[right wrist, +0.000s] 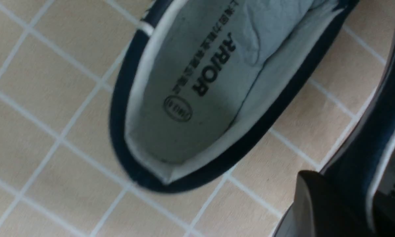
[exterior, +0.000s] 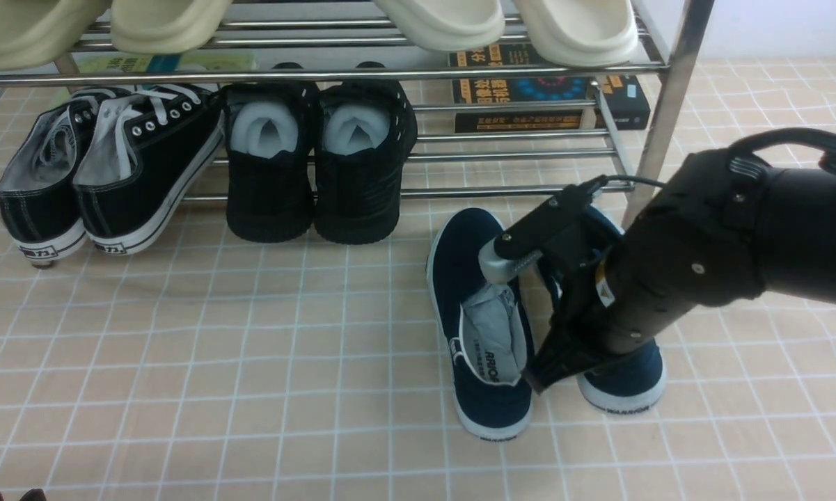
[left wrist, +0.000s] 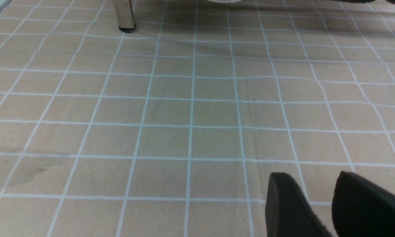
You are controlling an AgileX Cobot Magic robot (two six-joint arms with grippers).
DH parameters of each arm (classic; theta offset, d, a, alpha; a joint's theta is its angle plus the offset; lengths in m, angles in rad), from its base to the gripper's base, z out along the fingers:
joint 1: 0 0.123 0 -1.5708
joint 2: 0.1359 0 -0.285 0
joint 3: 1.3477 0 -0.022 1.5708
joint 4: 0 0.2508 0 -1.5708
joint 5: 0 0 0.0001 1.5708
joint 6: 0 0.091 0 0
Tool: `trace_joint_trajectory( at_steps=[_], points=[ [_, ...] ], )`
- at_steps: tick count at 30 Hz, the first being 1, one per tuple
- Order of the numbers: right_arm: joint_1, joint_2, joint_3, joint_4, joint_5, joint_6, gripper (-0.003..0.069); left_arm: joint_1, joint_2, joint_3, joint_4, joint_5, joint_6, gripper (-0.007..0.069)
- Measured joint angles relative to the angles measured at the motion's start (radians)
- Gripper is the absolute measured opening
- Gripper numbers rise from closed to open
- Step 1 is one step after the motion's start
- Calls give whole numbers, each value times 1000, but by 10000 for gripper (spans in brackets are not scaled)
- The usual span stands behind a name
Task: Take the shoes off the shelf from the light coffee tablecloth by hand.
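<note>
Shoes (exterior: 470, 278) on tablecloth (exterior: 250, 362), toes near shelf (exterior: 668, 118); open cloth leftward.

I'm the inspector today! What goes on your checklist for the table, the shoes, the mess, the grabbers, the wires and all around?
Surface: light coffee tablecloth, slightly wrinkled.
Job's things: both navy shoes on the cloth, in front of the shelf.
Clutter: black lace-up sneakers and paper-stuffed black shoes on the lower level; cream slippers above; books.
Grippers: left gripper open, empty; right gripper low between the shoes, jaws hidden.
Cables: black cable on the right arm.
Surroundings: white wall.
</note>
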Motion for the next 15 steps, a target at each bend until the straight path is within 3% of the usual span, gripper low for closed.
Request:
trace_joint_trajectory(
  at_steps=[10, 15],
  points=[
    [-46, 31, 0, 30, -71, -10, 45, 0, 0, 0, 1, 0, 0, 242],
    [-50, 32, 0, 62, -94, -105, 45, 0, 0, 0, 4, 0, 0, 242]
  ],
)
